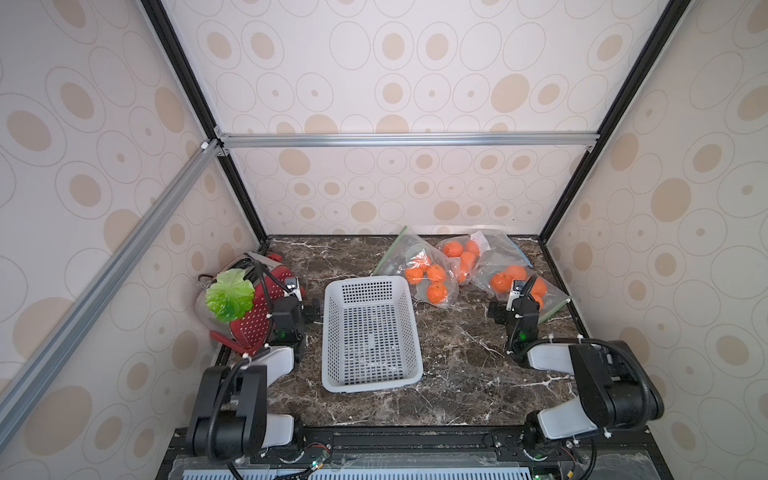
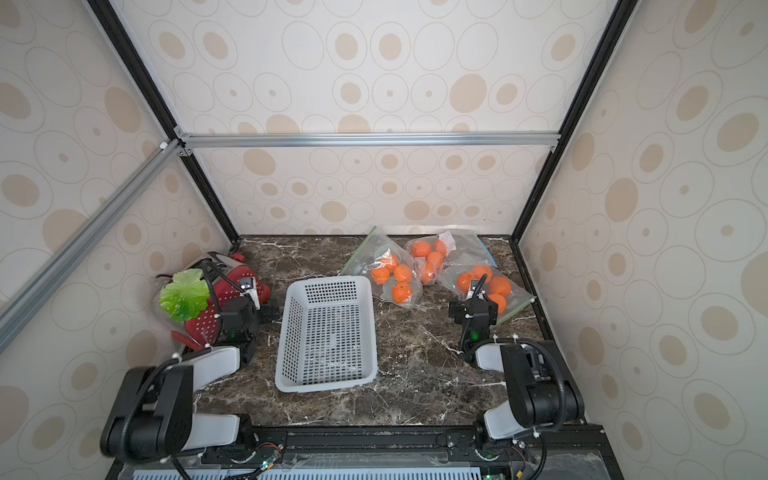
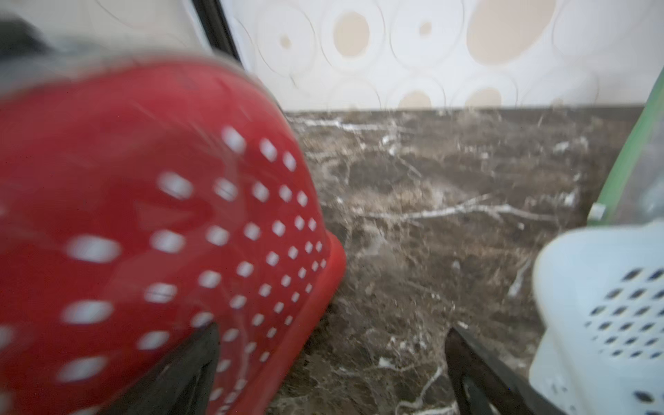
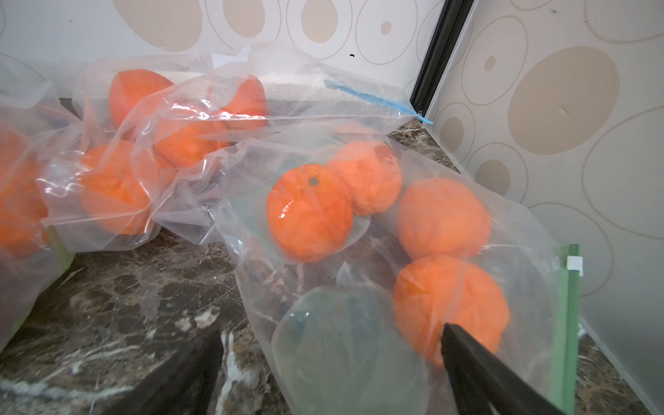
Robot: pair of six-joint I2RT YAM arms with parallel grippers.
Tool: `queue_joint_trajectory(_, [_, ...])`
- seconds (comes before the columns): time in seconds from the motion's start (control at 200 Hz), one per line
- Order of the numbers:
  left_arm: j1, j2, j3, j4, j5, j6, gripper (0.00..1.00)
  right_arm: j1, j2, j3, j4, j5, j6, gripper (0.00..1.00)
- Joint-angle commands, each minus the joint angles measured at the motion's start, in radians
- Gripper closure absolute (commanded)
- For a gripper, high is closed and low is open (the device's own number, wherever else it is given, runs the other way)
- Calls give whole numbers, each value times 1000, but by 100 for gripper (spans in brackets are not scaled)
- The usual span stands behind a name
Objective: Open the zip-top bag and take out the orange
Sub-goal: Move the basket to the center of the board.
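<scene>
Right fingers (image 4: 478,366): spread wide, nothing between them. They sit low over the table (image 4: 125,305), at the near edge of a zip-top bag (image 4: 334,341) with a green seal. One fingertip shows in front of the nearest orange (image 4: 449,298) inside that bag; I cannot tell whether they touch.

That bag lies flat at the right rear of the table, its seal toward the right wall, with four oranges inside. Whether the seal is shut cannot be made out.

Just beside it, toward the back wall, are a blue-seal bag (image 1: 469,253) and a second green-seal bag (image 1: 415,266), both holding oranges.

Left fingers (image 3: 187,366): also wide apart and holding nothing, low between a red colander (image 3: 143,215) and a white basket (image 3: 593,305).

In both top views the basket stands mid-table. The colander is against the left wall with a green leaf (image 1: 230,294) on it.
</scene>
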Motion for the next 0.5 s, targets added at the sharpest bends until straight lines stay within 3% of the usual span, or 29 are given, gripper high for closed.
queue_joint_trajectory(0.0, [-5, -162, 94, -231, -114, -171, 1, 43, -166, 91, -196, 38, 14, 0])
queue_joint_trajectory(0.095, [-4, -225, 121, -438, -299, -444, 1, 46, -252, 212, -426, -146, 72, 10])
queue_joint_trajectory(0.13, [1, -237, 114, -450, -301, -492, 1, 49, -253, 264, -491, -211, 81, 13])
queue_joint_trajectory(0.235, [8, -239, 137, -474, -39, -469, 1, 55, -176, 470, -673, -442, 74, 19])
queue_joint_trajectory(0.33, [7, -195, 193, -531, 170, -500, 1, 79, -17, 697, -842, -582, 83, 22])
queue_joint_trajectory(0.496, [-16, -97, 255, -546, 419, -540, 1, 151, 371, 1240, -1256, -673, -7, 24])
